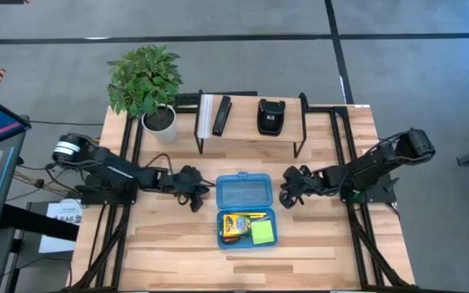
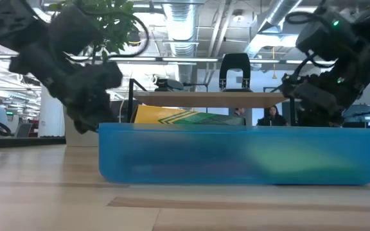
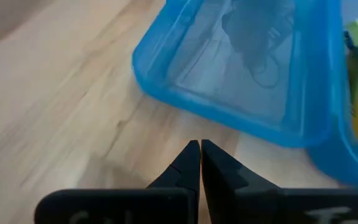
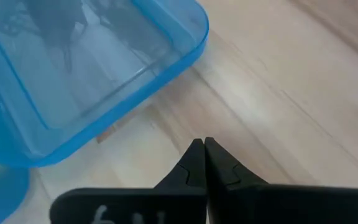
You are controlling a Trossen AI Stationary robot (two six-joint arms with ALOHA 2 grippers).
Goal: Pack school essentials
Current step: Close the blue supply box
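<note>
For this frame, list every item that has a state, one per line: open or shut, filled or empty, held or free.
blue pencil case: open, lid half empty and flat on the table.
crayon box: lying in the case's base, not held.
sticky-note pad: in the base beside the crayons, not held.
left gripper: shut, holding nothing.
right gripper: shut, holding nothing.

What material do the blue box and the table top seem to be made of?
The blue box looks like translucent plastic with a smooth, glossy finish: the table shows through its open lid, and the corners are rounded as if moulded. The table top looks like light wood in joined strips with a matte finish, since grain and seams show; whether it is solid wood or veneer cannot be told.
</note>
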